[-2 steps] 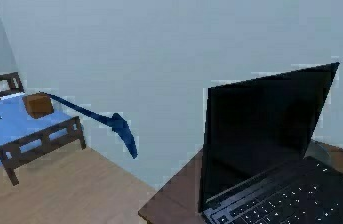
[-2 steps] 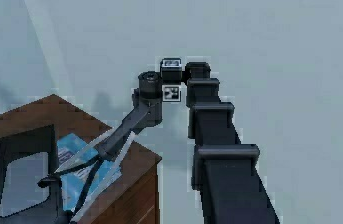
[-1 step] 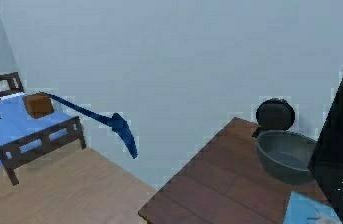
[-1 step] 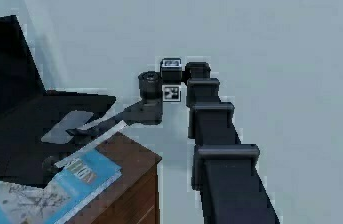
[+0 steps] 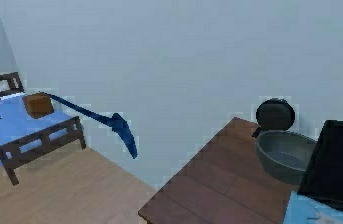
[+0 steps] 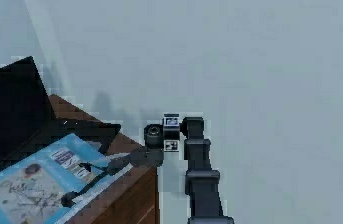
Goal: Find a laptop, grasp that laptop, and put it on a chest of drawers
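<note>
The wooden top [image 5: 219, 175] bears a laptop [image 5: 341, 165] (black) and bowl [image 5: 284, 155].

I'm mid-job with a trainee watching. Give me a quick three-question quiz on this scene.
1. True or false: the grey bowl stands on the bed.
2. What lies on the wooden table beside the dark laptop? A) a blue booklet B) a red mug C) a green plant
3. Fill in: a blue tool shows beside the ____.

Key: 1 false, the bowl is on the wooden table; 2 A; 3 bed.
</note>
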You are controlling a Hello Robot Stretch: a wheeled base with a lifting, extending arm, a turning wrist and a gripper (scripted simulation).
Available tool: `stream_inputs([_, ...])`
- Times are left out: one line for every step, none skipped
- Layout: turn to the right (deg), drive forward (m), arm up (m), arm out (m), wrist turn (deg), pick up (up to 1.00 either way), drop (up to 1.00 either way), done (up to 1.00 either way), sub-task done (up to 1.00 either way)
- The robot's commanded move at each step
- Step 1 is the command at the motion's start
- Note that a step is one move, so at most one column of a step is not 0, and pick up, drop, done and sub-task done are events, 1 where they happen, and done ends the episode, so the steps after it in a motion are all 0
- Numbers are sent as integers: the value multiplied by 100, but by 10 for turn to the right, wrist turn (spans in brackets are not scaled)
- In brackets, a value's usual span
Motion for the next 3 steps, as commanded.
stream_inputs([0,0,0,0,0,0,100,0,0])
stream_inputs([0,0,10,0,0,0,0,0,0])
stream_inputs([0,0,0,-8,0,0,0,0,0])
